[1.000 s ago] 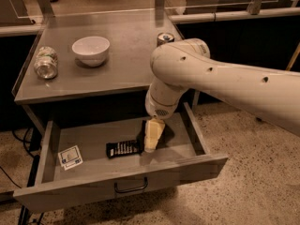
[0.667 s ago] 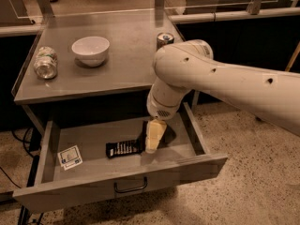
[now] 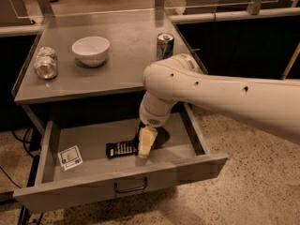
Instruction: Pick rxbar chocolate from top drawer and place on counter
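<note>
The top drawer (image 3: 117, 184) is pulled open below the counter (image 3: 122, 64). The rxbar chocolate (image 3: 121, 148), a black bar with white lettering, lies flat on the drawer floor near the middle. My gripper (image 3: 145, 145) reaches down into the drawer from the white arm (image 3: 211, 95). Its cream-coloured tip is at the right end of the bar and looks to be touching it. The bar rests on the drawer floor.
A small white card with blue print (image 3: 70, 157) lies at the drawer's left. On the counter stand a white bowl (image 3: 90, 49), a metal can on its side (image 3: 45, 63) and a drink can (image 3: 165, 44). The floor is speckled.
The arm has come down a little and the gripper has shifted slightly left, closer to the bar's right end. The bar and card have not moved.
</note>
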Action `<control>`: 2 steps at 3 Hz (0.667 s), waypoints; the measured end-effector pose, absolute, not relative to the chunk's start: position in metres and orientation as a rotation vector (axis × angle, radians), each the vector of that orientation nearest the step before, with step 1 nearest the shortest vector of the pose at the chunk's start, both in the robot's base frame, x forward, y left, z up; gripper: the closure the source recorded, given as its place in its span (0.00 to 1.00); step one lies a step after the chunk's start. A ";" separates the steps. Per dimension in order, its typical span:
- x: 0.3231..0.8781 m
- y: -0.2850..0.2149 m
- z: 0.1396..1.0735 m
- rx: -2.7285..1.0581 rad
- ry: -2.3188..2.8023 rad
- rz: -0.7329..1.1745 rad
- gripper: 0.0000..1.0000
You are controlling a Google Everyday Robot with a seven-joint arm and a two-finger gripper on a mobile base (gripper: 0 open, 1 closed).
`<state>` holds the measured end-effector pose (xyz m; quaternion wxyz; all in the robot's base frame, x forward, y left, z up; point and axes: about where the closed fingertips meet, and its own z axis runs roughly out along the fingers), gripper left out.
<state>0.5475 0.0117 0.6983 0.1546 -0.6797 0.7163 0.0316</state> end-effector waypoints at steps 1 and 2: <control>0.547 0.019 0.693 -1.954 2.038 0.120 0.00; 0.560 0.046 0.678 -1.947 2.023 0.167 0.00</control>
